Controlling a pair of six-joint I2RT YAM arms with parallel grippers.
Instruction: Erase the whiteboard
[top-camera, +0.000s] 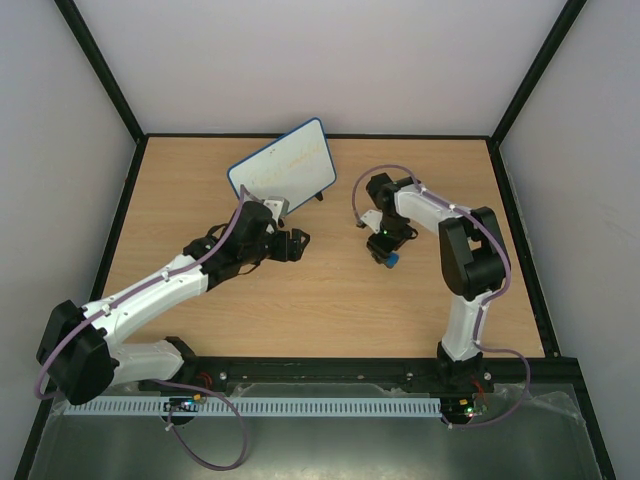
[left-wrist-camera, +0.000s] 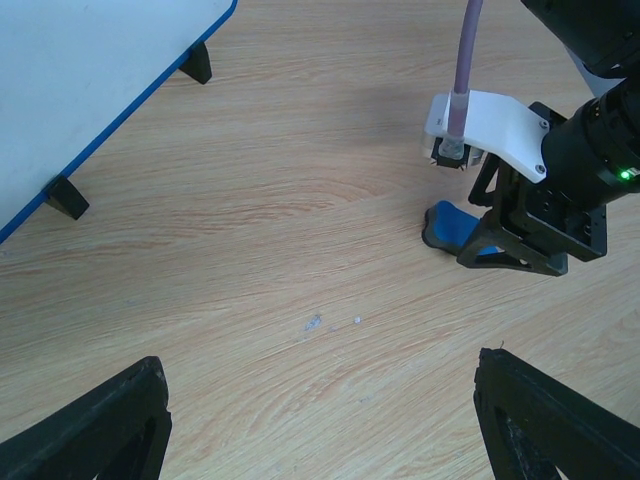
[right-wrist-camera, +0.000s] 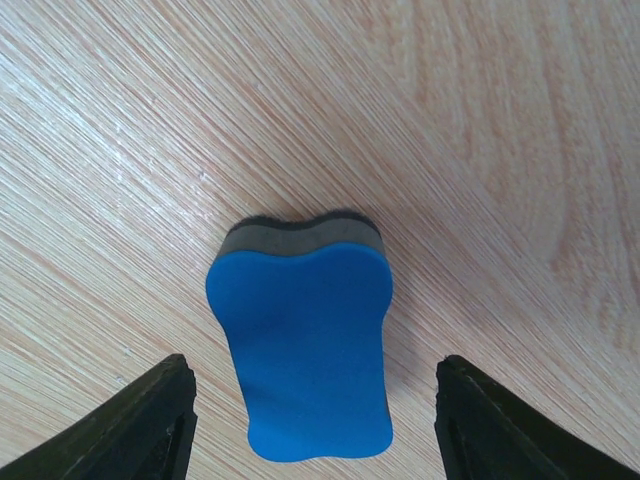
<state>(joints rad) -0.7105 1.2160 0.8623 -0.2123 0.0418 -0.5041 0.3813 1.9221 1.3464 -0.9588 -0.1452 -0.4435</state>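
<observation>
Standing on small black feet (left-wrist-camera: 66, 197) in the far part of the surface (top-camera: 330, 300), a little left of centre, the whiteboard (top-camera: 283, 170) is turned at an angle, with faint yellowish scribbles across its face. It looks light and stiff, a thin panel in a blue frame, and its face will be slick. On such small feet I judge it will skate or tip under a firm rub, so it wants steadying. The place to take hold is the frame edge or a corner, never the written face. The left end effector (top-camera: 296, 243) sits just near of the board, fingers wide apart and holding nothing, well placed for that bracing. The left wrist view shows bare wood between its fingers and the board's near edge. To the right, well apart from the board, the eraser (right-wrist-camera: 300, 350) lies flat on the surface, blue body up and dark felt pad down. The right end effector (right-wrist-camera: 312, 410) hangs over it, fingers apart on either side with a gap showing at each flank, so nothing is clamped yet. The eraser looks light and slightly soft, with a waisted shape; pinching across that narrow waist should seat it best.
</observation>
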